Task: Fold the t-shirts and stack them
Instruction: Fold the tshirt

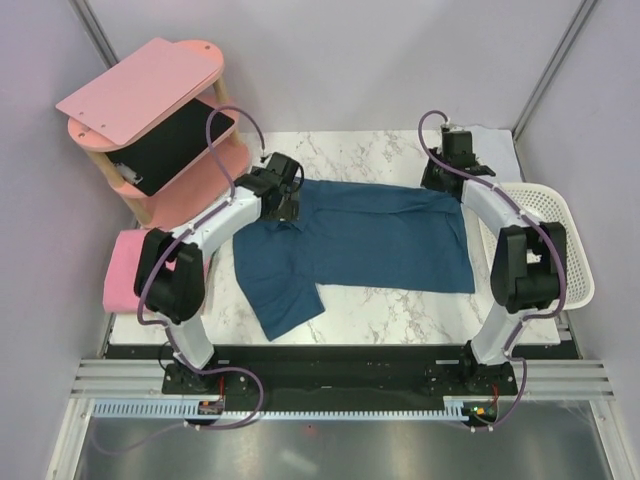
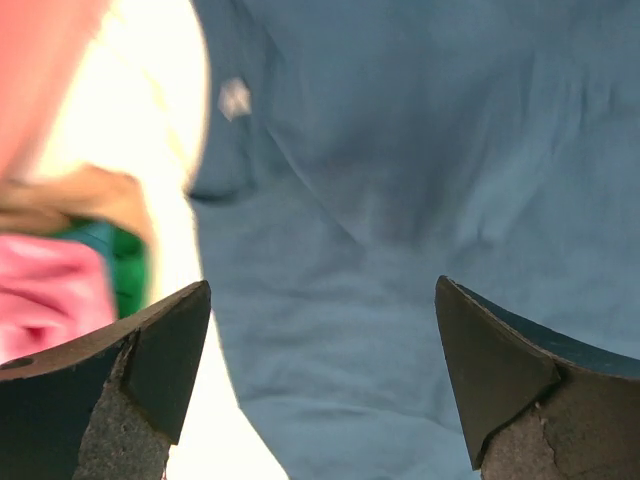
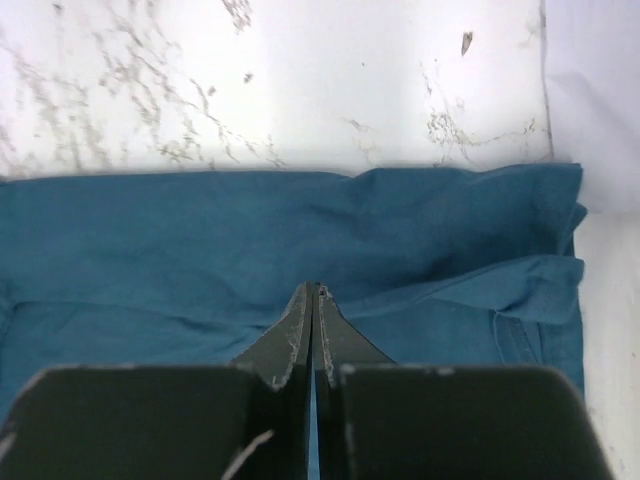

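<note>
Left gripper (image 2: 322, 285) open over the teal shirt (image 1: 370, 240), right gripper (image 3: 315, 290) closed at its far corner: a one-sided pull could bunch or skew the fold.

No legible txt anywhere; small white tag (image 2: 234, 98) on teal t-shirt (image 2: 420, 200) unreadable

We see a robotics lab cell: plain lilac walls (image 1: 330, 60) enclose a marble-topped table (image 1: 400, 300), with an aluminium rail (image 1: 100, 378) carrying the arm bases (image 1: 200, 380).
</note>
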`<state>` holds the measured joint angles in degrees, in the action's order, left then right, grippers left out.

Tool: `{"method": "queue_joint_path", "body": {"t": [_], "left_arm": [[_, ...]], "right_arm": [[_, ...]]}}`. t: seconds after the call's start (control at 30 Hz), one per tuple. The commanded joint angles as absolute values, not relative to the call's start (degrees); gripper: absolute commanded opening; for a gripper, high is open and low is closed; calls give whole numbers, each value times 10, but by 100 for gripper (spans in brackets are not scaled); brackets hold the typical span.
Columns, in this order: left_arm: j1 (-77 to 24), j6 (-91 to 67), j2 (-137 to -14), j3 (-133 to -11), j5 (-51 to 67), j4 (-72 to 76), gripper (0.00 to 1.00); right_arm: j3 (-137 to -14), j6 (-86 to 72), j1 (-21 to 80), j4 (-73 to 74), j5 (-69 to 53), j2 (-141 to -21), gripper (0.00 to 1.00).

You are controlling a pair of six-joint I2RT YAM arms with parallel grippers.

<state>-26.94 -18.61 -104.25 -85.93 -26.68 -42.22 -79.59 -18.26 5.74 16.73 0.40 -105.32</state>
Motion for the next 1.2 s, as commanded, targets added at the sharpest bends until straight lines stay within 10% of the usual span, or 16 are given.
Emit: {"method": "queue_joint_path", "body": {"t": [0.0,0.37,1.17], "left_arm": [[-267,-283,-952,-697,-156,-288,100],[-248,-550,-749,-335,-56,133,98],[-227,-573,-914,-475,-76,168,72]], "right_arm": [[-755,-184,59,150,2,-998,5],[-687,-180,60,131,-17,-927,19],[-693,-161,59,130,-28,-948,20]]}}
